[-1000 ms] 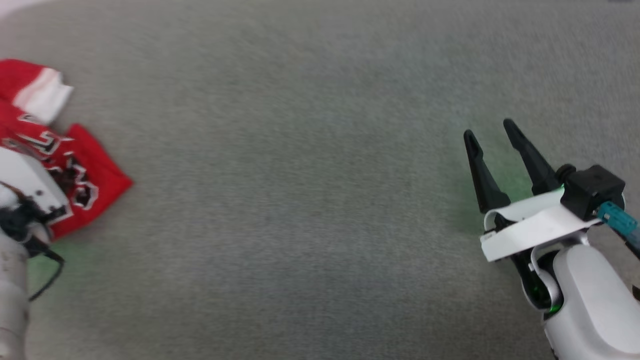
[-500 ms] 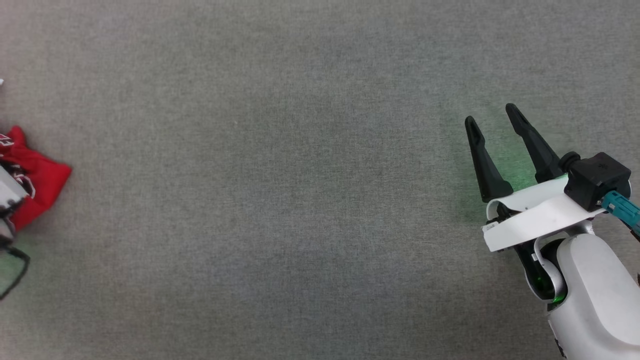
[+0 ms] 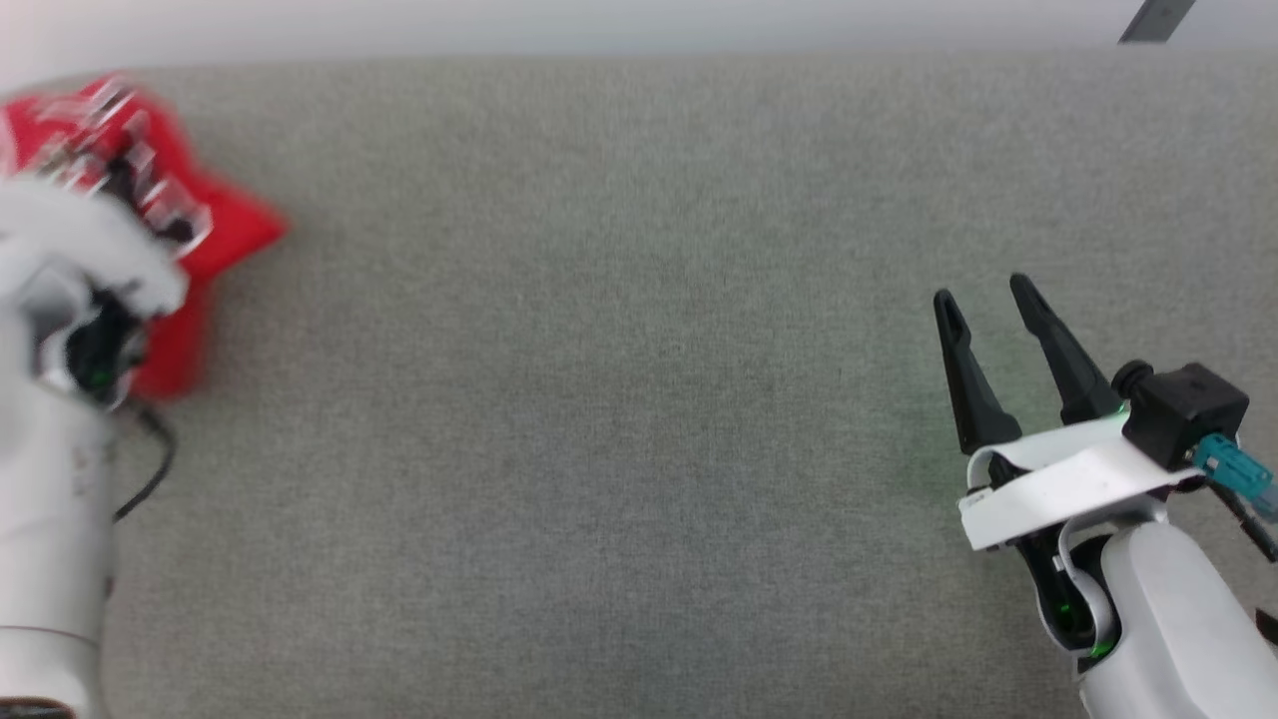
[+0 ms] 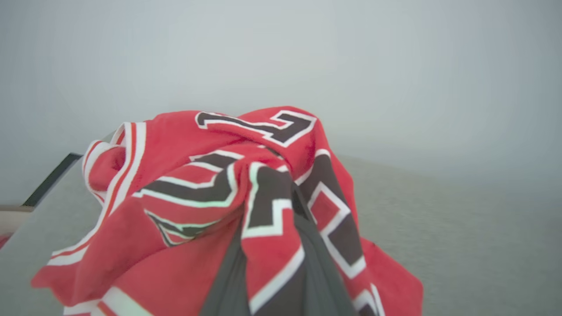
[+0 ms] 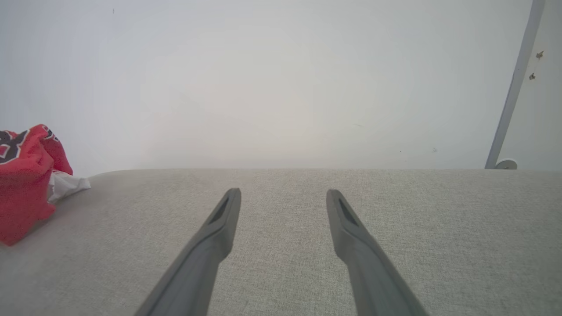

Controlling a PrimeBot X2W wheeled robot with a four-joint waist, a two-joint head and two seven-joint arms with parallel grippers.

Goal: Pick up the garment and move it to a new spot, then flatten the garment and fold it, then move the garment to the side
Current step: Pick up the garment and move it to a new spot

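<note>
Now clenching the L end effector [image 4: 272, 210] on a bunched fold of the garment [image 4: 175, 210], going from wide apart a sec ago to pinched tight, w/ red cloth and black lettering wrapping round both fingers [image 4: 226, 289] in the L wrist view. Meaning for the task: getting past the reach and into the pick-up proper.

Holding the garment at the far-L side of the grey cloth-covered desk [image 3: 639, 399], close to its back edge. Showing up smeared w/ motion blur in the head view, along w/ the L forearm [image 3: 50, 519], so prob. lifting or swinging right now. Not reading the shift across the head view as travel, though: camera tilting too, w/ the desk's back edge and the pale wall [image 3: 599, 25] now coming into frame.

Hanging in a clump as seen from the R wrist view, lower end touching or just above the desk; not managing to tell which.

Keeping the R end effector [image 3: 981, 292] released, fingers spread, hovering over bare desk well apart from the garment, same as a sec ago.

Still needing: carrying to a new spot, flattening, folding, moving aside. Risking a heap w/ this one-point pinch, so prob. requiring plenty of spreading after set-down.
</note>
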